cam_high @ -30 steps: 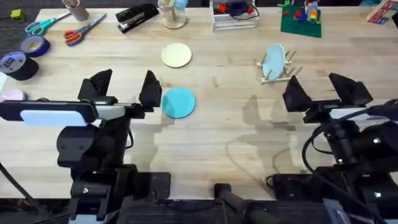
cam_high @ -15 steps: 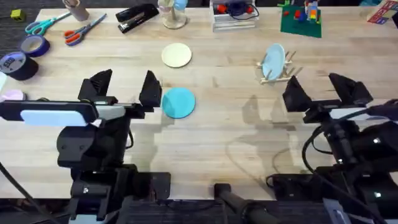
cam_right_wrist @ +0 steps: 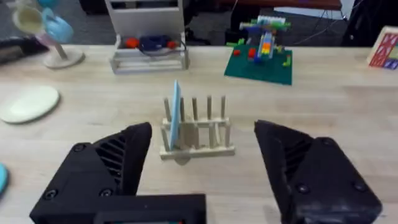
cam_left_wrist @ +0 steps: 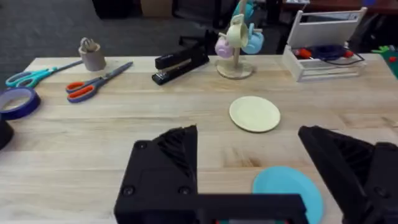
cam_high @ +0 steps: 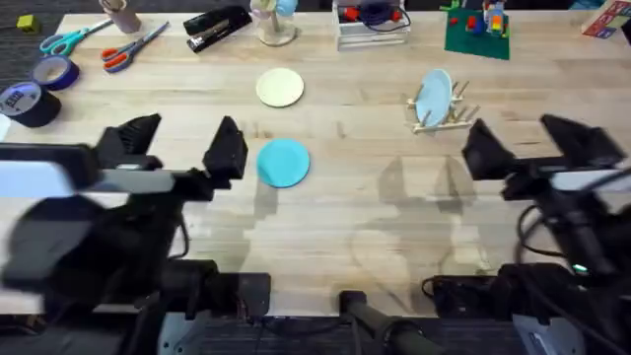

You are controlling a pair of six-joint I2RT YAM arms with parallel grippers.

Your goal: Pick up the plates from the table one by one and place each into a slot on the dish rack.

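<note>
A teal-blue plate (cam_high: 284,161) lies flat on the table (cam_high: 345,227), just right of my left gripper (cam_high: 177,146), which is open and holds nothing. The cream-yellow plate (cam_high: 280,87) lies flat farther back. In the left wrist view the teal plate (cam_left_wrist: 287,190) sits between the black fingers (cam_left_wrist: 165,168), beyond them, with the cream plate (cam_left_wrist: 255,114) farther off. The dish rack (cam_high: 449,116) stands at the right with a pale light-blue plate (cam_high: 432,97) upright in a slot. My right gripper (cam_high: 534,148) is open just near of the rack (cam_right_wrist: 196,134).
Along the back edge lie scissors (cam_high: 133,46), a black stapler (cam_high: 217,28), a mug tree (cam_high: 273,22), a white wire tray (cam_high: 372,25) and a green brick board (cam_high: 477,32). Tape rolls (cam_high: 30,99) sit at the far left.
My left arm has shifted left and closer to the camera, blurring, its fingers now farther from the teal plate. The right gripper has moved slightly right. Plates and rack are unmoved.
</note>
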